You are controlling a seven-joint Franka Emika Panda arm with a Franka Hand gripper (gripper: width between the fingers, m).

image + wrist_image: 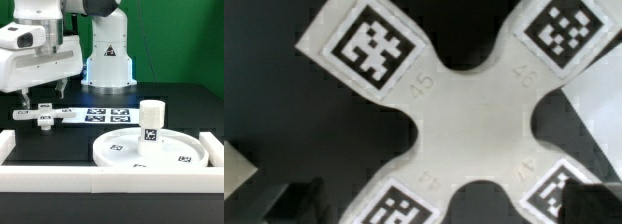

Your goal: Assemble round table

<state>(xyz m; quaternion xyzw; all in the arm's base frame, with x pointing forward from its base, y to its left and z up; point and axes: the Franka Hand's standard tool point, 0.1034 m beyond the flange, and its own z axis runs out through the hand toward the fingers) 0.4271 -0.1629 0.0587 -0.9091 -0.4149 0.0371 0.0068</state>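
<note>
Black counter [55, 140], green backdrop: the cross-shaped base [40, 115] lies at nine o'clock from the round disc [182, 150], beneath the jaws, which stand open. It is likely light, stiff, slick plastic; pinch one narrow arm.

My arm [97, 12] reaches from its white pedestal [108, 55] toward the exterior view's left, bent at the wrist so that the bulky white hand housing [35, 58] tilts downward. Below it my claw [22, 97] points straight down. Its dark fingers [274, 195] are only a blur in the wrist view, but the jaws plainly stand apart.
</note>
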